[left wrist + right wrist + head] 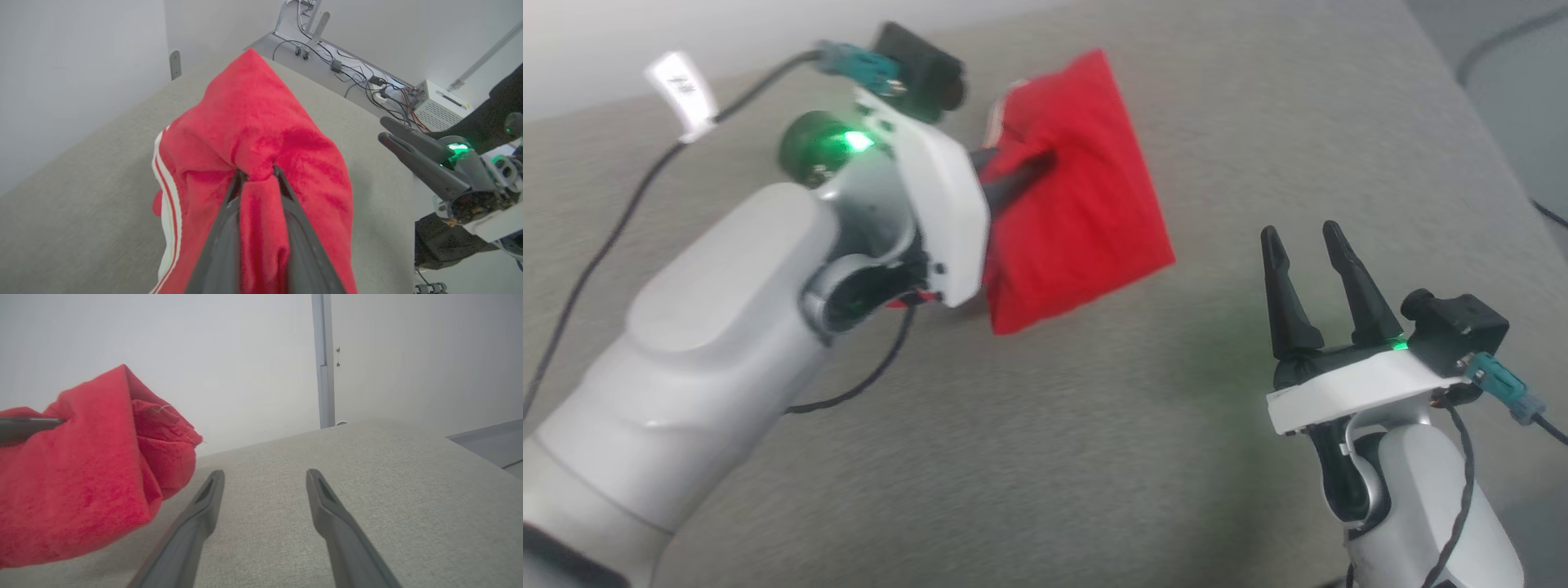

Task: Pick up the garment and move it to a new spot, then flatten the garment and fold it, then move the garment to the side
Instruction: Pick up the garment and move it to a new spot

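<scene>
Presently Held: Red Garment in Left Gripper

Item 1, the garment [1086, 196]: bright red soft cloth, bunched into a rough wedge over the far middle of the grey fabric surface [1094, 457]. A white band with red stripes [167, 200] runs down one edge in the left wrist view. Its top rises to a peak; whether its underside touches the surface cannot be told.

Item 2, left gripper [1045, 162]: jaws drawn nearly together, pinching a fold of the red cloth between its two dark fingers [222, 237]. The cloth puckers at the tips.

Item 3, right gripper [1301, 233]: fingers spread wide, nothing between them, low over the surface to the right of the garment and apart from it.

Item 4, background: loose cables [359, 77] and a white box [439, 108] beyond the right edge of the surface.
</scene>
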`<state>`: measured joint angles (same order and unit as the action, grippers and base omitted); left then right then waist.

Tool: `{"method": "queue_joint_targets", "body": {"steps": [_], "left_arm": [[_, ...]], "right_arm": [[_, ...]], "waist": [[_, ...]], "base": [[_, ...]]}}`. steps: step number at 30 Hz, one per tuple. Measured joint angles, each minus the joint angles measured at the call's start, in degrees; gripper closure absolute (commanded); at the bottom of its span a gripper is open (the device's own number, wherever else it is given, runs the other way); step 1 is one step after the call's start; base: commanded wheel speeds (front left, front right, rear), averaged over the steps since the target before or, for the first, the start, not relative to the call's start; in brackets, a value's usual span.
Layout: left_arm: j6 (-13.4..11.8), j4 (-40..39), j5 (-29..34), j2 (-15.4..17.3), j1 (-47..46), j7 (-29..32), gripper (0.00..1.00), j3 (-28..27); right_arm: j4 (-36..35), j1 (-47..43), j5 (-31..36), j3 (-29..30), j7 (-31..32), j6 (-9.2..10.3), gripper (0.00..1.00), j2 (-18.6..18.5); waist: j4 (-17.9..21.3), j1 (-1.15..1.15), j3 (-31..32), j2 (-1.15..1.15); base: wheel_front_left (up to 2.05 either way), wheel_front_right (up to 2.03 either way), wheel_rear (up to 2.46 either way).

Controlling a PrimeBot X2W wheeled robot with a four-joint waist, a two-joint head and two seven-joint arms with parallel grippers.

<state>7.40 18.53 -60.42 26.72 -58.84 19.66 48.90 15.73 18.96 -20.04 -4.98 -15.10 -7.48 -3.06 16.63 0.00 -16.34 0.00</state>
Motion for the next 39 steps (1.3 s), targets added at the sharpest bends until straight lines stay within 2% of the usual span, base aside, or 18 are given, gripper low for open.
{"method": "queue_joint_targets", "body": {"steps": [5,11,16,19,20,21,22,23,29,31,32,39], "left_arm": [[0.0,5.1,-1.4,-2.3,-3.0,0.4,1.00,6.9],[0.0,12.5,-4.4,0.6,-3.2,4.2,1.00,14.8],[0.4,14.6,-6.1,2.0,-6.4,8.6,1.00,20.4],[0.6,14.7,-5.4,2.7,-7.6,10.2,1.00,21.5],[0.8,14.7,-4.7,2.9,-7.8,10.2,0.93,21.7],[0.8,14.6,-4.4,3.0,-7.8,10.2,0.65,21.9],[0.8,14.6,-4.5,3.1,-7.8,9.6,0.24,22.1],[0.8,14.9,-4.6,3.3,-7.7,8.7,0.00,22.4],[0.5,15.7,-4.6,4.3,-6.6,-1.6,0.00,23.7],[0.3,16.0,-5.0,4.8,-6.0,-5.8,0.00,23.8],[0.2,15.9,-5.1,5.0,-5.6,-10.0,0.00,24.0],[0.1,17.1,-8.2,3.9,0.1,-23.9,0.00,23.2]], "right_arm": [[-0.4,0.0,-4.2,-1.1,0.0,0.00,0.00,0.0],[-0.9,-0.7,-6.8,-0.2,0.0,0.00,0.00,0.0],[-1.8,-2.2,-7.2,1.7,0.0,0.00,0.00,0.0],[-2.2,-2.3,-7.5,1.9,0.0,0.00,0.00,0.0],[-2.2,-2.3,-7.5,1.8,0.0,0.00,0.00,0.0],[-2.2,-2.2,-7.5,1.6,0.0,0.00,0.00,0.0],[-2.2,-2.1,-7.5,1.3,0.0,0.00,0.00,0.1],[-2.1,-2.0,-7.4,0.8,0.0,0.00,0.00,0.1],[-1.0,-1.1,-4.3,0.0,0.0,0.00,0.00,0.0],[-0.7,-1.1,-2.7,0.2,0.0,0.00,0.00,0.0],[-0.5,-1.1,-1.2,0.5,0.0,0.00,0.00,0.1],[0.9,-1.2,5.0,2.0,0.0,0.00,0.00,0.1]], "waist": [[6.3,0.00,-2.3,0.00],[13.7,0.00,-5.2,0.00],[16.1,0.00,-8.4,0.00],[16.7,0.00,-9.4,0.00],[16.8,0.00,-9.4,0.00],[16.8,0.00,-9.4,0.00],[16.8,0.00,-9.3,0.00],[16.7,0.00,-9.0,0.00],[14.9,0.00,-6.6,0.00],[13.1,0.00,-5.6,0.00],[11.1,0.00,-4.7,0.00],[3.2,0.00,-0.9,0.00]], "base": [[0.00,0.00,0.00],[0.00,0.00,0.00],[0.00,0.00,0.00],[0.00,0.00,0.00],[0.00,0.00,0.00],[0.00,0.00,0.00],[0.00,0.00,0.00],[0.00,0.00,0.00],[0.00,0.00,0.00],[0.00,0.00,0.00],[0.00,0.00,0.00],[0.00,0.00,0.00]]}}
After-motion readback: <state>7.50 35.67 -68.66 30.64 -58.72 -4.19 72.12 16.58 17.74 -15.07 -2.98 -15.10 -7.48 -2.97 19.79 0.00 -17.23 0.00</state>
